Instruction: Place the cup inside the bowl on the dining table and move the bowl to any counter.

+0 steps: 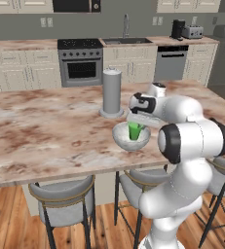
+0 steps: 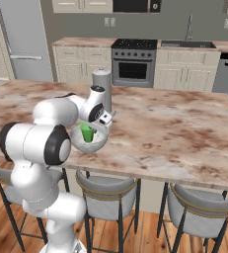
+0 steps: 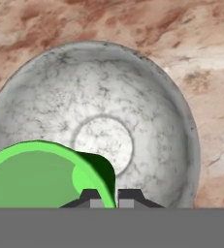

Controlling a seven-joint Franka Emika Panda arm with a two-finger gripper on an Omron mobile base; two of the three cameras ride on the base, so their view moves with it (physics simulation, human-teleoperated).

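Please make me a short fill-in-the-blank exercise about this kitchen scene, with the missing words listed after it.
1. The gripper is shut on the rim of the green ____.
2. The cup hangs over the speckled ____.
3. The bowl rests on the dining ____.
4. Behind the bowl stands a tall grey ____.

Missing words: cup; bowl; table; cylinder

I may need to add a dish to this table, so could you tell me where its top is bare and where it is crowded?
The dining table is bare over its long stretch on the arm's left of the bowl, and on the arm's right of it toward the far end. It is crowded mid-table: the bowl near the stool-side edge, the hand shut on the cup over it, the grey cylinder just behind.
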